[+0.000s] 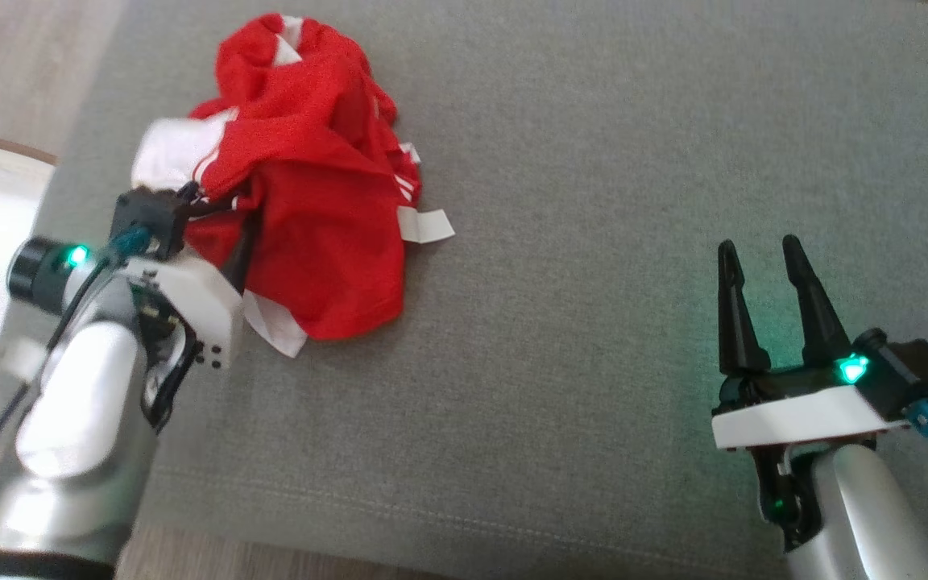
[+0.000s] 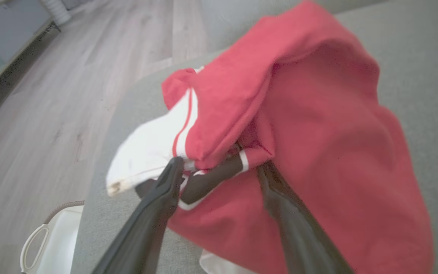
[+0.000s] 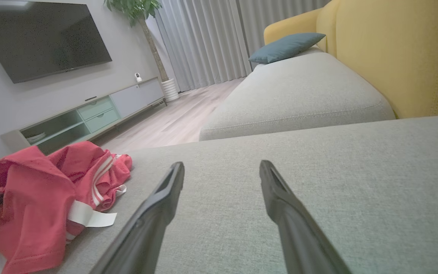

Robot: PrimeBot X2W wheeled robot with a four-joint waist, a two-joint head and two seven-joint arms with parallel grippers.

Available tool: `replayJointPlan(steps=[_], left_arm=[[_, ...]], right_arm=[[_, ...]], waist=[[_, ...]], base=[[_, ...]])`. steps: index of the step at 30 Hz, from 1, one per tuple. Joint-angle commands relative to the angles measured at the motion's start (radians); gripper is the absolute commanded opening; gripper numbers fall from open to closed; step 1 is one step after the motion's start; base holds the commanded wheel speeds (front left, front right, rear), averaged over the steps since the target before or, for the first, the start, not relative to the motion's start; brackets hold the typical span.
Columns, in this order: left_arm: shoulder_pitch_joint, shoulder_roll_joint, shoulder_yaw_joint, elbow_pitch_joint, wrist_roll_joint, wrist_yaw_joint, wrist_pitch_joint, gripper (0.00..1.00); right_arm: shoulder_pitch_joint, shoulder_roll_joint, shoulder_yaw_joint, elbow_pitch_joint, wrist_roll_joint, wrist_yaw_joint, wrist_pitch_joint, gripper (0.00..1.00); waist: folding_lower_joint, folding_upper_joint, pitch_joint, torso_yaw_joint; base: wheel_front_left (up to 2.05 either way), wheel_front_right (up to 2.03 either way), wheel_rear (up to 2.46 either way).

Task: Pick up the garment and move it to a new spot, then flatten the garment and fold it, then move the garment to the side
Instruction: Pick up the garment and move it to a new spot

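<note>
Crumpled red garment (image 1: 311, 201), nubby grey cushion (image 1: 609, 242)

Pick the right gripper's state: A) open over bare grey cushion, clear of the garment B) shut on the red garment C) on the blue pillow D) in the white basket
A: the right gripper fingers stand spread over bare grey sofa cushion, apart from the red garment.

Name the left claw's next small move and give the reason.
Probably close the left claw. Its fingers stand wide apart, pushed into the crumpled red and white garment with folds bunched between them, so nothing is gripped yet. The garment lies in a heap on the grey cushion, and the right claw hangs open, well away from it.
</note>
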Motion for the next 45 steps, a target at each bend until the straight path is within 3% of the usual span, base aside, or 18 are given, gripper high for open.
replayJointPlan(steps=[1, 7, 8, 9, 19, 28, 36, 45], left_arm=[[-0.053, 0.052, 0.013, -0.013, -0.012, 0.002, 0.012, 1.00], [-0.152, 0.128, -0.126, 0.075, -0.117, 0.001, 0.068, 1.00], [-0.163, 0.137, -0.147, 0.083, -0.137, 0.001, 0.072, 0.11], [-0.181, 0.157, -0.175, 0.097, -0.167, 0.001, 0.058, 0.00], [-0.220, 0.176, -0.151, 0.113, -0.209, 0.015, -0.122, 0.00], [-0.178, 0.164, -0.065, -0.096, -0.259, 0.109, -0.234, 0.00], [-0.080, 0.169, -0.055, -0.326, -0.276, 0.173, -0.181, 0.00], [-0.044, 0.122, -0.113, -0.470, -0.278, 0.213, -0.081, 0.00]], right_arm=[[-0.032, -0.005, 0.025, -0.036, -0.007, -0.001, -0.011, 1.00], [-0.052, -0.005, 0.025, -0.041, -0.010, -0.001, -0.011, 1.00], [-0.054, -0.005, 0.025, -0.041, -0.011, -0.001, -0.011, 1.00], [-0.058, -0.005, 0.022, -0.041, -0.012, -0.001, -0.011, 1.00], [-0.045, -0.005, 0.024, -0.023, 0.010, -0.001, -0.011, 1.00], [0.005, -0.005, 0.039, 0.004, 0.054, -0.001, -0.011, 1.00], [0.031, -0.005, 0.059, 0.006, 0.074, -0.001, -0.011, 1.00], [0.012, -0.005, 0.078, -0.014, 0.071, -0.001, -0.011, 1.00]], waist=[[0.0000, 0.0000, 0.032, -0.021], [0.0000, 0.0000, 0.073, -0.048], [0.0000, 0.0000, 0.076, -0.051], [0.0000, 0.0000, 0.078, -0.057], [0.0000, 0.0000, 0.006, -0.073], [0.0000, 0.0000, -0.126, -0.078], [0.0000, 0.0000, -0.184, -0.107], [0.0000, 0.0000, -0.166, -0.222]], base=[[0.00, 0.00, 0.00], [0.00, 0.00, 0.00], [0.00, 0.00, 0.00], [0.00, 0.00, 0.00], [0.00, 0.00, 0.00], [0.00, 0.00, 0.00], [0.00, 0.00, 0.00], [0.00, 0.00, 0.00]])
